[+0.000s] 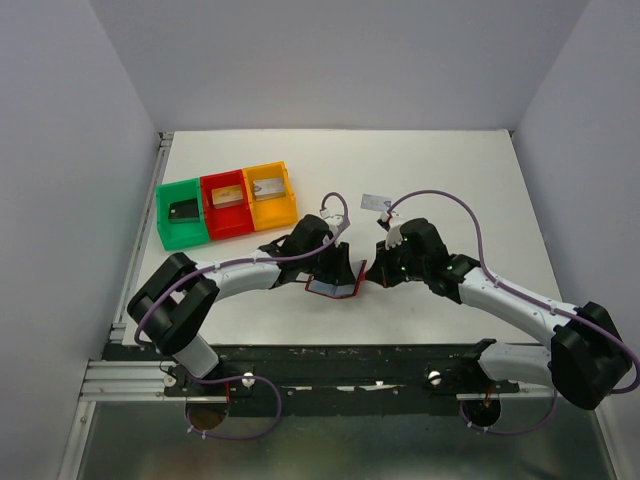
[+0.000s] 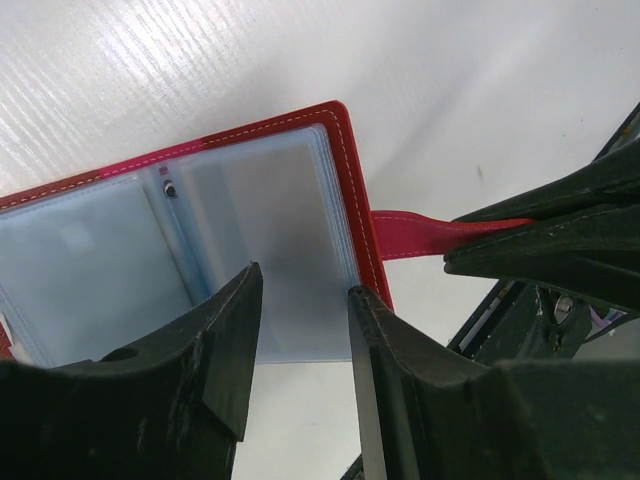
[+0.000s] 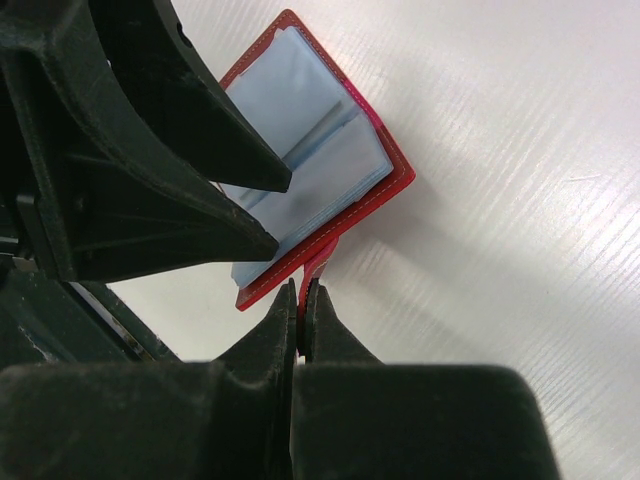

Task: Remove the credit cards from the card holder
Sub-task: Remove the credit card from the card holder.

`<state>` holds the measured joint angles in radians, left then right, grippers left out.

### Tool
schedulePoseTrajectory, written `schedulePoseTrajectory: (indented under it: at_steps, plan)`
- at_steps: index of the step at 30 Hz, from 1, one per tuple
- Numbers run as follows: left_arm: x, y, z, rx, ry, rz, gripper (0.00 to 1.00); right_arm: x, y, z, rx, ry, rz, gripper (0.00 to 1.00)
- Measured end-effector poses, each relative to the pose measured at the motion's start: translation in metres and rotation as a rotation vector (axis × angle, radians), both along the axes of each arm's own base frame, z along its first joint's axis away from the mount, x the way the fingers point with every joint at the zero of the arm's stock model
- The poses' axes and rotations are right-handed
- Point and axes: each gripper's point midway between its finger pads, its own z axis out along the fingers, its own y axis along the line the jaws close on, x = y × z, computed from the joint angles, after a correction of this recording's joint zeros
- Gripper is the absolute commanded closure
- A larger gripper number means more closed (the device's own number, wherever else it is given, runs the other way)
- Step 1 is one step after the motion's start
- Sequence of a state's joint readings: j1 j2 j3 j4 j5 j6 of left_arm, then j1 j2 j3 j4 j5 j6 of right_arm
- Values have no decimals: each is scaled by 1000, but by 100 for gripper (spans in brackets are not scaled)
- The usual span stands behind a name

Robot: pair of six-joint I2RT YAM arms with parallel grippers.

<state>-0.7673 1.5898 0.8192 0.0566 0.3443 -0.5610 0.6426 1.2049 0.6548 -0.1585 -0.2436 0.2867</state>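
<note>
Two grippers meet mid-table at the open card holder (image 1: pixel 336 281), well clear of every table (image 1: pixel 470 180) edge with bare surface beyond it: the right gripper (image 3: pixel 304 292) pinches the red snap tab (image 2: pixel 410 235), while the left gripper (image 2: pixel 305 288) stands half-spread over the blue sleeves.

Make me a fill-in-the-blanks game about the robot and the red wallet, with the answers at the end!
1. The right gripper pinches the wallet's little red ____.
2. The wallet is held ____ above the table, showing its blue pockets.
3. Between the green bin and the orange bin stands a ____ bin.
4. The card in the green bin is ____.
Answers: tab; open; red; black.
</note>
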Motion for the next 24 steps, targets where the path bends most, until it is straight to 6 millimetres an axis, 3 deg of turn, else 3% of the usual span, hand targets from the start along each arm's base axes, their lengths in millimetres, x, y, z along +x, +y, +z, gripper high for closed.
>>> schedulePoseTrajectory:
  at_steps: [18,24]
  plan:
    - [5,10,-13,68,3,51,57,0,0,0,-1,0,0,100]
    - [12,17,-7,90,-29,102,57,0,0,0,-1,0,0,100]
